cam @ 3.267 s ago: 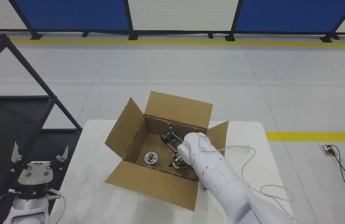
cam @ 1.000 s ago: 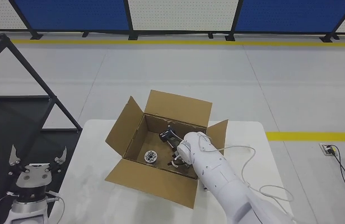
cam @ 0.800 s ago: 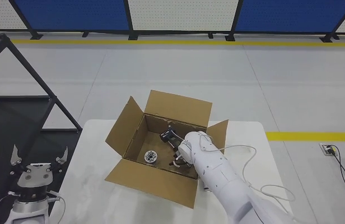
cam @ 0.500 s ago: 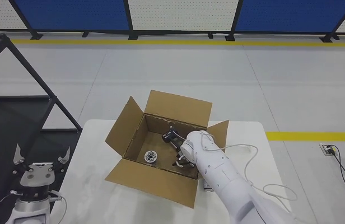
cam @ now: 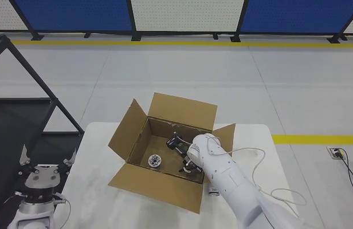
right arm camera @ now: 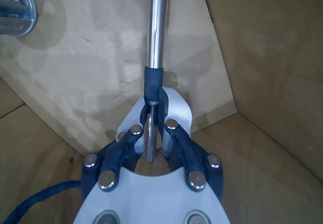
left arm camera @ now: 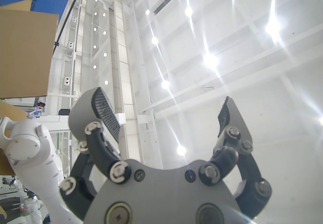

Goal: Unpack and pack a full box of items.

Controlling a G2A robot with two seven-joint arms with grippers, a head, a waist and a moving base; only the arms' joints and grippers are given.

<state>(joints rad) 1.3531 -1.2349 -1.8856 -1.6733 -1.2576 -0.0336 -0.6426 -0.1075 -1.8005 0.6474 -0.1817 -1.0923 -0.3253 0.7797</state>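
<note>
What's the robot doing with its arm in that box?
The right gripper is down inside the open cardboard box, shut on a shiny metal rod. A round metal part sits on the box floor nearby. The left gripper is open and empty, off beside the table.

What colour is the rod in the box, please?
Shiny silver rod, clearest in the right wrist view.

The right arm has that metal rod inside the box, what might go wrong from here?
The right tool grips the metal rod near one end, so it may pivot or slip when lifted. The rod's long free end could catch the box wall on the way out. A swing might also knock the round metal part on the box floor.
</note>
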